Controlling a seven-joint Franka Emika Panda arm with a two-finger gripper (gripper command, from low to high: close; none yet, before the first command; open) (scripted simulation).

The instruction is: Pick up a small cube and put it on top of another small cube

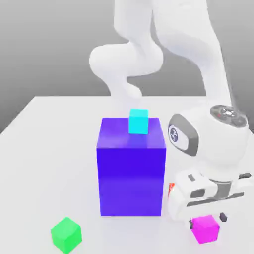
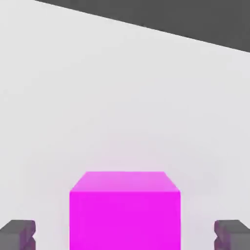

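Blue block [image 1: 131,173] was the landmark: large, upright on the white desk [image 1: 49,158], roughly mid-scene. Magenta cube [image 1: 205,229] was off to the exterior view's right of the blue block, well apart from it and nearer the camera. The fingers [image 2: 17,235] were open around the magenta cube, one on each side, with a visible gap between each and the cube in the hand view; no grip on it. The cube's faces looked square to the fingers there, with its top and one side showing. Cyan cube [image 1: 138,121] was on top of the blue block, toward the block's far edge and slightly to the exterior view's right of its middle. Green cube [image 1: 66,235] was on the desk, to the exterior view's left of the blue block and nearer the camera, apart from it, turned with a corner toward the camera. Red object [image 1: 171,189] was near the blue block, on the exterior view's right side of it, mostly hidden behind the arm's hand, shape unclear. White arm [image 1: 191,27] came from behind the blue block and bent down on the exterior view's right of it, hand low over the magenta cube.
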